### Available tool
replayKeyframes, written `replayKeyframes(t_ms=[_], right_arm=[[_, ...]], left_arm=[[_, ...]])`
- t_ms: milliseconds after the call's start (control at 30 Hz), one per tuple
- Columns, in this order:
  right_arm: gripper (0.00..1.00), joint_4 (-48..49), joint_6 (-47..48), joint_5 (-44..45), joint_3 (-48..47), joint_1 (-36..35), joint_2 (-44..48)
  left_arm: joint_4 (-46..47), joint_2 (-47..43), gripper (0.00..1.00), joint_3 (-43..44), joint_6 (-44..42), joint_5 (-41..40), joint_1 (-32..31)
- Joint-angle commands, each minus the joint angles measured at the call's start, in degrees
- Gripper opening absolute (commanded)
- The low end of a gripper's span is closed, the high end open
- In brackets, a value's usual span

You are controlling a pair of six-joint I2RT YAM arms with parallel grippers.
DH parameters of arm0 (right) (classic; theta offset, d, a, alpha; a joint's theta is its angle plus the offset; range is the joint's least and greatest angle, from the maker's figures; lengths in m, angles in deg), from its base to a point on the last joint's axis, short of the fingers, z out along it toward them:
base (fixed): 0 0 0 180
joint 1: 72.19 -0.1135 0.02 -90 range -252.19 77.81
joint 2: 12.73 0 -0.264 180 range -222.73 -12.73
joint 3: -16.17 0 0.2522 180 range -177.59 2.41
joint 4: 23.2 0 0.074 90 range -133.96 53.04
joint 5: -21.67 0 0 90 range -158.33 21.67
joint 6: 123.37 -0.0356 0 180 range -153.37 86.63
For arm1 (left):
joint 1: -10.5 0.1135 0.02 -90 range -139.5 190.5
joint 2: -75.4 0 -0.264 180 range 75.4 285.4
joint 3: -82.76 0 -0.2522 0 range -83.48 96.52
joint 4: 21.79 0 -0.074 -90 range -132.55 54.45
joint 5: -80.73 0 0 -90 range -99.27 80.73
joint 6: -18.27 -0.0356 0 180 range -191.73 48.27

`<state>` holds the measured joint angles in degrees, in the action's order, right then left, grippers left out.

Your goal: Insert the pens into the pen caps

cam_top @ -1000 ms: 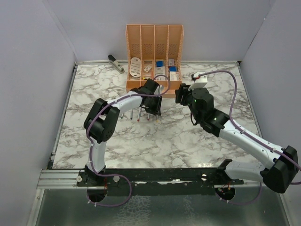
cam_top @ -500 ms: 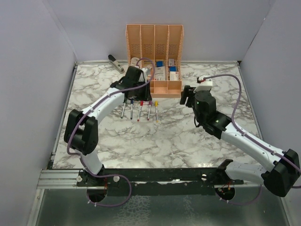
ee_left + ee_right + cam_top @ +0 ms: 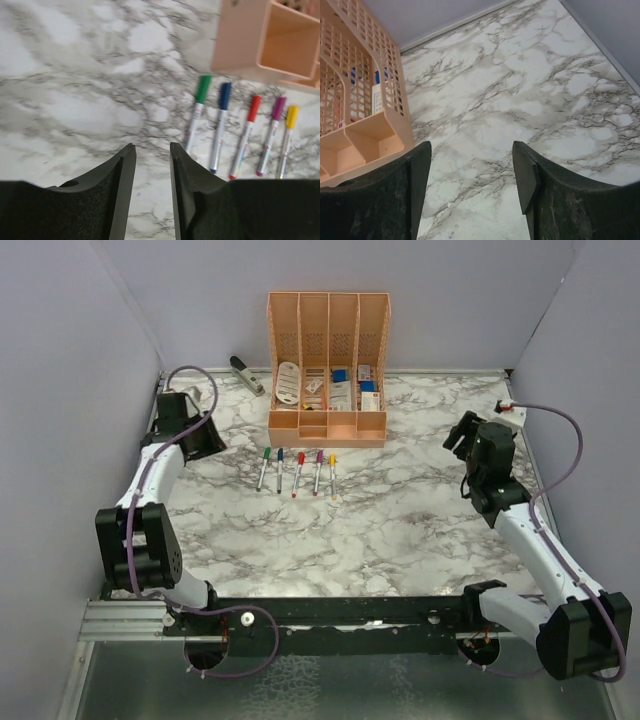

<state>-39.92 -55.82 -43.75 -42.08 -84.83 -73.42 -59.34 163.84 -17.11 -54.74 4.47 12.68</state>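
Five pens lie side by side on the marble in front of the organizer, each with its cap on the far end: green point(image 3: 264, 468), blue point(image 3: 280, 469), red point(image 3: 298, 474), purple point(image 3: 317, 472), yellow point(image 3: 332, 476). The left wrist view shows the same row, with the green cap point(image 3: 203, 89), blue cap point(image 3: 224, 95), red cap point(image 3: 254, 107), purple cap point(image 3: 278, 107) and yellow cap point(image 3: 291, 116). My left gripper point(image 3: 205, 440) point(image 3: 152, 150) is far left of the pens, narrowly open and empty. My right gripper point(image 3: 462, 435) point(image 3: 471, 147) is wide open and empty, well right of them.
A peach organizer point(image 3: 328, 426) with blue and white items stands at the back centre; it also shows in the left wrist view point(image 3: 250, 45) and the right wrist view point(image 3: 370, 125). A grey-black stapler point(image 3: 246, 375) lies at the back left. Grey walls enclose the table.
My left arm has swung from over the pens out to the far left. My right arm has drawn back to the right. The row of five capped pens is now uncovered.
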Motion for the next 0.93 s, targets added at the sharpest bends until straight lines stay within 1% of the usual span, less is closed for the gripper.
replayKeyframes(t_ms=[0,67,167,233,367,533,767,900], right_arm=[[0.65,2.31,-0.25,-3.15,2.3,3.07,4.08],[0.66,2.32,-0.09,-3.31,2.74,5.14,4.83],[0.66,1.32,-1.04,-6.08,2.85,9.87,4.44],[0.66,1.37,-1.84,-6.98,3.21,12.11,4.14],[0.66,1.24,-2.61,-5.06,3.34,12.99,4.44],[0.66,0.99,-3.27,1.9,4.55,12.98,6.61],[0.66,0.87,-2.9,1.95,5.65,12.97,7.51],[0.66,0.68,-3.04,1.37,5.86,13.0,7.3]], left_arm=[[3.06,-5.43,0.38,-3.53,-2.06,3.0,10.62],[3.43,-6.54,0.38,-4.51,-3.68,2.87,14.27],[4.07,-7.5,0.39,-5.98,-5.32,3.71,18.59],[4.92,-8.02,0.4,-6.9,-5.21,3.98,19.73],[5.21,-8.7,0.38,-7.63,-5.12,4.61,19.81],[4.53,-9.61,0.35,-8.01,-6.01,1.76,19.8],[4.41,-9.74,0.3,-8.42,-6.36,2.82,19.8],[4.75,-9.46,0.31,-8.55,-6.36,3.4,19.8]])
